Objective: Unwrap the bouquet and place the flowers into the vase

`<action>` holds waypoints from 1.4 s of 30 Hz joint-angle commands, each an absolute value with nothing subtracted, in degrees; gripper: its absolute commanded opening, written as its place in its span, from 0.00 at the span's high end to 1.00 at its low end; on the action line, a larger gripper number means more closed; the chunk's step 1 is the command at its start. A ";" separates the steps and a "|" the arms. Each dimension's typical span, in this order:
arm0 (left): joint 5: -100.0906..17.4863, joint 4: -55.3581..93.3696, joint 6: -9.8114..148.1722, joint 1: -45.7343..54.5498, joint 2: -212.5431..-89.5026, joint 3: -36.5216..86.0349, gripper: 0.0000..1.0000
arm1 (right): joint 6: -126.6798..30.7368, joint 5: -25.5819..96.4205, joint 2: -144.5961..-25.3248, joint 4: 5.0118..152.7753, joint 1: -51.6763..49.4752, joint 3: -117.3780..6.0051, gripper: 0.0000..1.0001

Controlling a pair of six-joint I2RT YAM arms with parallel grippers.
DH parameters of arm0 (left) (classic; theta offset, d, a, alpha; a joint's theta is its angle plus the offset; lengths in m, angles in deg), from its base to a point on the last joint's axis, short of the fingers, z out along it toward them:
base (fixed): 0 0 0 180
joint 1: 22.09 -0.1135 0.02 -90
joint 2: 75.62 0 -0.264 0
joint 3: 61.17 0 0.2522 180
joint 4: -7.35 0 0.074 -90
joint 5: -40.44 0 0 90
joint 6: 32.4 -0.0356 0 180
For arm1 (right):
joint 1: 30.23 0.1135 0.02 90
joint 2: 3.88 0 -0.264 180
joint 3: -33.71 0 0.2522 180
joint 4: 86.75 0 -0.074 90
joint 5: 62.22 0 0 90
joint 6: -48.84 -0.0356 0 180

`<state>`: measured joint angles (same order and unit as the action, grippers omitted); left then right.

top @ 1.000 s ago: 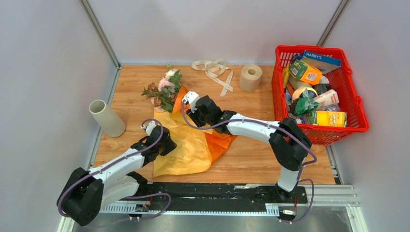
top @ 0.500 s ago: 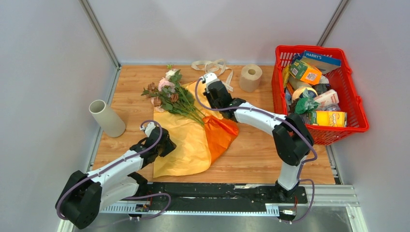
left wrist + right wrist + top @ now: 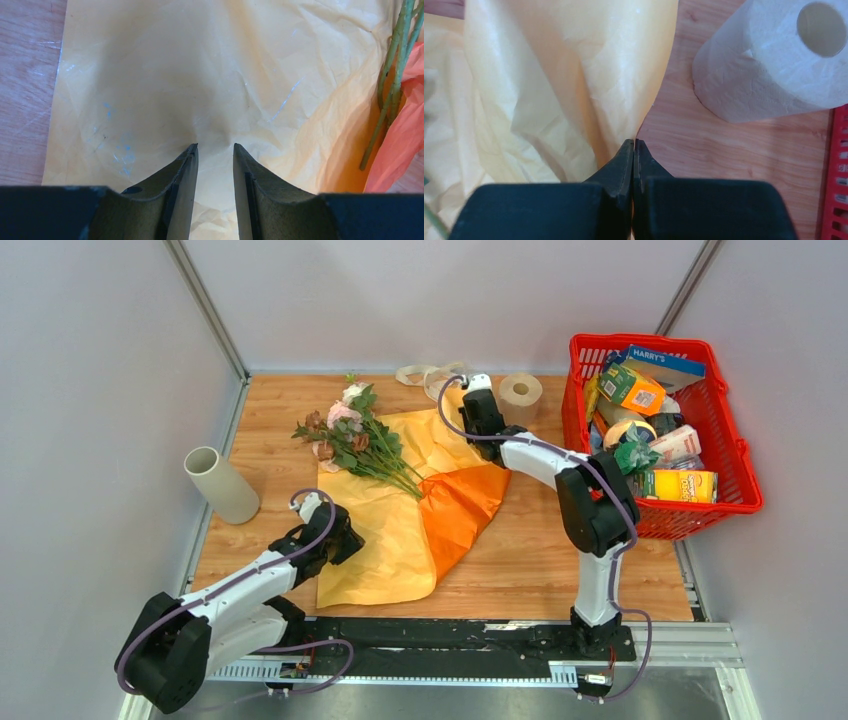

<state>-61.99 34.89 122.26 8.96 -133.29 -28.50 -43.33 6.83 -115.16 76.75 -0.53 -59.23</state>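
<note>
Yellow-tan paper [image 3: 385, 540] lies spread over the middle of the bench [image 3: 520, 560], with an orange sheet [image 3: 455, 515] overlapping its 3 o'clock side. The flowers [image 3: 350, 435] rest unwrapped across the far corner of the paper at about 11 o'clock, blooms toward the far left and thin green stems [image 3: 395, 75] running in toward the centre. The vase [image 3: 222, 485] sits on bare wood at 9 o'clock, well apart from the flowers, its open mouth in view. The right tool [image 3: 474, 398] reaches out to about 1 o'clock; in its wrist view the fingers [image 3: 624, 160] are pressed together on an edge of the yellow-tan paper, which is drawn up into a peak there. Just beside it stands a toilet paper roll [image 3: 520, 398], and the beige ribbon [image 3: 425, 375] lies loose at 12 o'clock. The left tool [image 3: 335, 530] sits at the paper's 9 o'clock edge with its jaws apart, tips down on the sheet, holding nothing. At 3 o'clock sits a red basket [image 3: 745, 475] of groceries.
</note>
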 commanded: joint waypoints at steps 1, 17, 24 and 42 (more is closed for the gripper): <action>-63.45 40.44 122.99 8.93 -135.73 -30.71 0.58 | -46.96 5.46 -118.40 78.61 -1.75 -61.00 1.00; -64.77 47.74 117.72 8.85 -123.61 -22.46 0.55 | -44.94 12.83 -106.37 67.19 -2.37 -64.25 0.27; -60.91 48.88 112.62 8.85 -121.50 -18.76 0.55 | -38.44 36.19 -100.48 66.22 -2.02 -60.39 0.30; -54.05 43.08 113.67 8.93 -124.92 -26.14 0.55 | -29.21 57.22 -114.87 60.78 0.01 -62.93 0.26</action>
